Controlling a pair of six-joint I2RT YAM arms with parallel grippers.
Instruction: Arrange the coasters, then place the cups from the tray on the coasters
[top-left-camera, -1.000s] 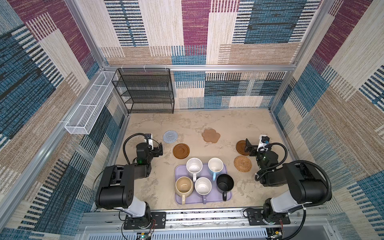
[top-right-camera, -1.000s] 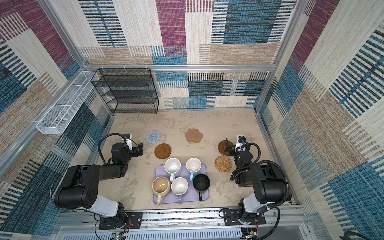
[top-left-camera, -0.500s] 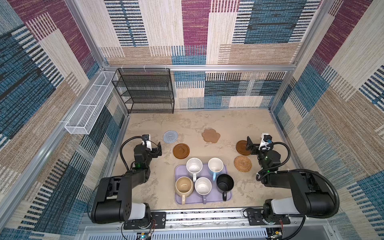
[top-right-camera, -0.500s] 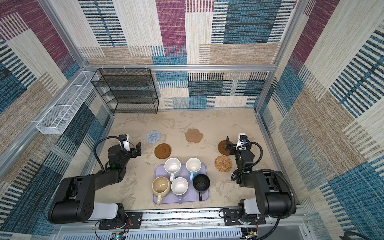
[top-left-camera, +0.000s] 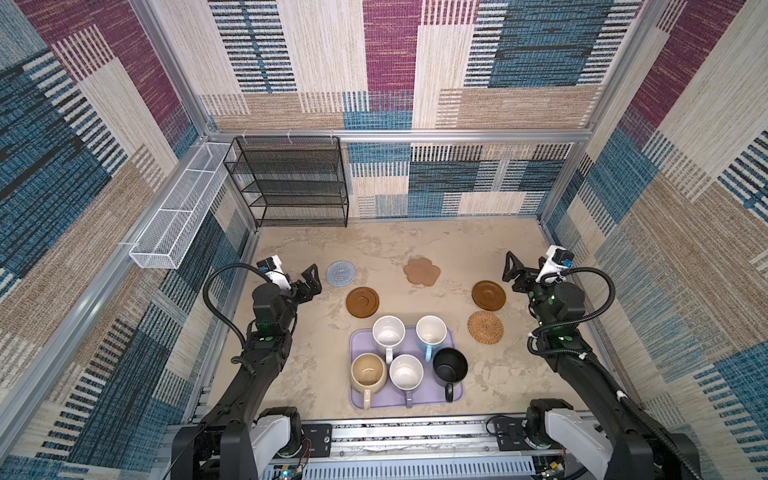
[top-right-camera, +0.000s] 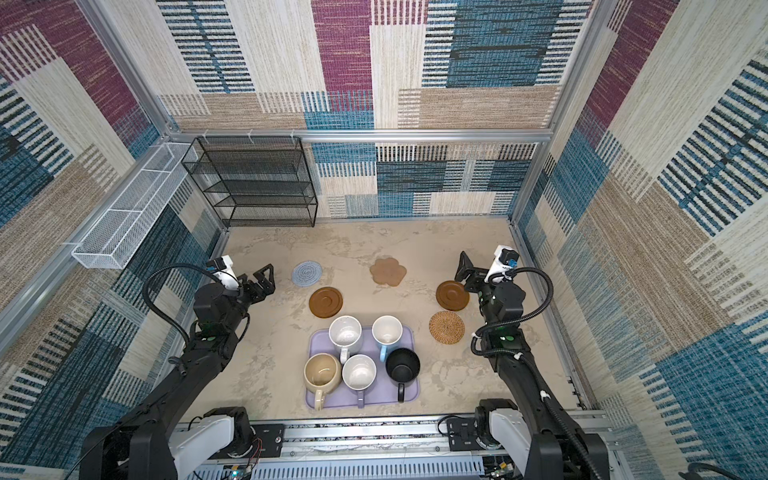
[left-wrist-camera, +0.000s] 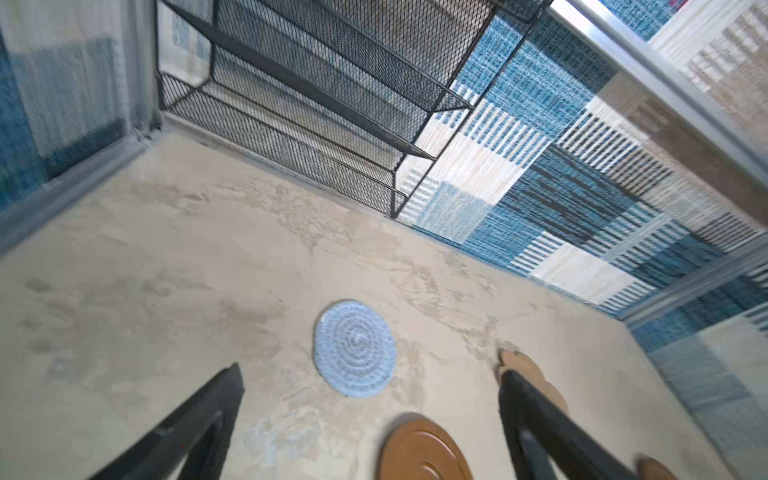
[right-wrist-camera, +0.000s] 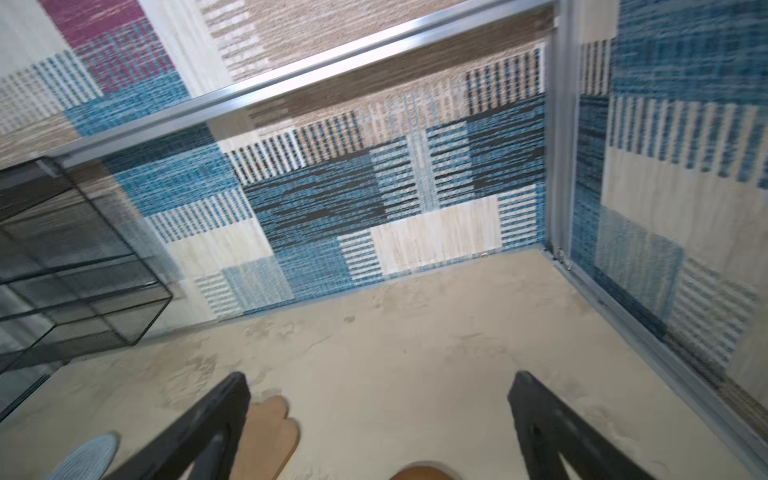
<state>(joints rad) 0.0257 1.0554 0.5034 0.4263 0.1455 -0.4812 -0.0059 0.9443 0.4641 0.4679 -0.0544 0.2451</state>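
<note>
On the table (top-left-camera: 478, 241), near centre, the tray (top-left-camera: 430, 398) holds all five cups (top-left-camera: 406, 372); five coasters (top-left-camera: 422, 272) lie bare beyond it. The left gripper (top-left-camera: 312, 279) hangs left of the grey-blue coaster (top-left-camera: 341, 273), the right gripper (top-left-camera: 524, 258) right of a brown coaster (top-left-camera: 488, 295); both spread wide, grasping nothing.

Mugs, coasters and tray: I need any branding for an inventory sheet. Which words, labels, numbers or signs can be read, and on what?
No text can be read anywhere.
speckled white mug, light blue mug, beige mug, lavender mug, black mug: plain, no print shows.
grey-blue coaster, paw coaster, brown disc, other brown disc, rattan coaster: patterns only, no lettering.
tray: blank.
circuit board under the front rail: any marks too small to read.
</note>
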